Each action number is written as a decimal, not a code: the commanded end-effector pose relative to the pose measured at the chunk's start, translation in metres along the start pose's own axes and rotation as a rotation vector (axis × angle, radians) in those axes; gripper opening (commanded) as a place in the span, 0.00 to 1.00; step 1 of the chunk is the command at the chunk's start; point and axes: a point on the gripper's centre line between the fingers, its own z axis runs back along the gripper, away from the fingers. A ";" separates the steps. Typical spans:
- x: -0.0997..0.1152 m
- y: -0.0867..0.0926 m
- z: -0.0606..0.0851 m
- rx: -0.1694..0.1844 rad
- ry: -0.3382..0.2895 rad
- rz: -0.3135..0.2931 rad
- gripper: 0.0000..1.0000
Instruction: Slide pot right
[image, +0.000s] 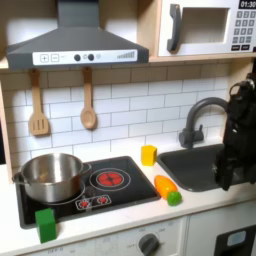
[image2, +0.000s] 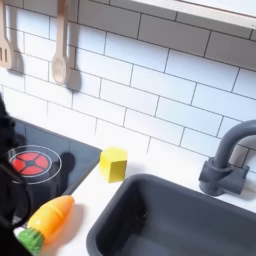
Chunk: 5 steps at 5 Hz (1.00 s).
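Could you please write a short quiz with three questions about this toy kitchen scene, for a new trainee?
1. True or false: the pot sits on the stovetop, on the first exterior view's left burner.
2. Which item lies nearest the sink in the first exterior view? A) green block B) toy carrot C) wooden spoon
3. Fill in: the yellow block stands between the stovetop and the ____.

Key: 1 true; 2 B; 3 sink.
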 end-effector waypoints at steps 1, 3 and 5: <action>0.030 0.019 -0.003 0.021 -0.034 0.017 1.00; 0.059 0.036 -0.002 0.024 -0.052 0.037 1.00; 0.087 0.052 -0.005 0.038 -0.072 0.050 1.00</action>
